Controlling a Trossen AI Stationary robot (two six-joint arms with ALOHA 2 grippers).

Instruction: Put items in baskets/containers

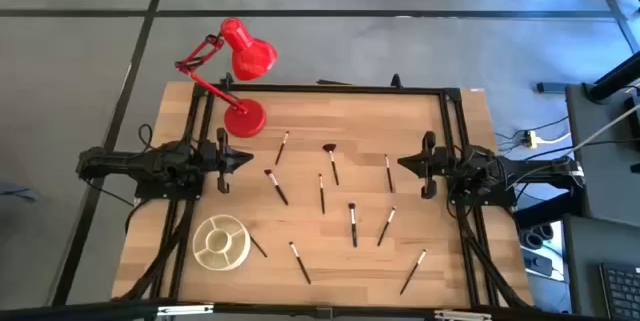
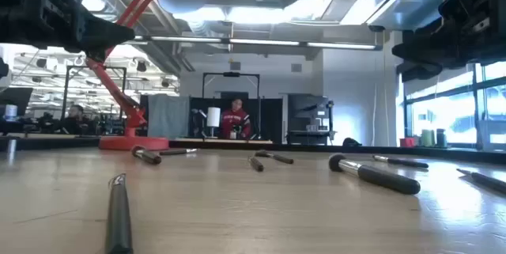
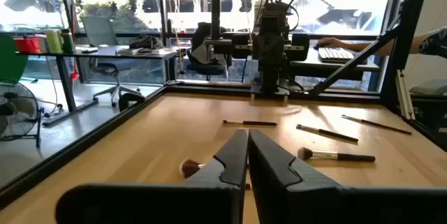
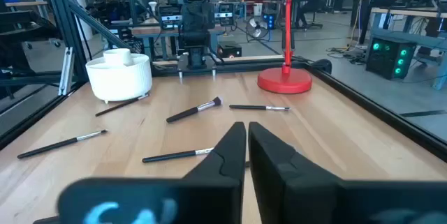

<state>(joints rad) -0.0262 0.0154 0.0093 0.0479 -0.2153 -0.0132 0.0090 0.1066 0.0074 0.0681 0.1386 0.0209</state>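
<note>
Several thin makeup brushes lie flat and scattered on the wooden table, among them one with a fan tip [image 1: 331, 161], one mid-table [image 1: 353, 224] and one at the near right [image 1: 413, 272]. The cream-white round dish [image 1: 221, 242] with dividers stands at the near left; it also shows in the right wrist view [image 4: 119, 76]. A brush [image 1: 257, 245] lies beside its rim. My left gripper [image 1: 248, 160] is shut at the table's left side, above the wood. My right gripper [image 1: 402, 164] is shut at the right side, facing it. Neither holds anything.
A red desk lamp [image 1: 240, 81] stands on its round base [image 1: 244, 119] at the far left corner. A black frame rail [image 1: 330, 89] runs around the table. Bare wood lies between the dish and the middle brushes. A person sits in the room behind [image 2: 232, 119].
</note>
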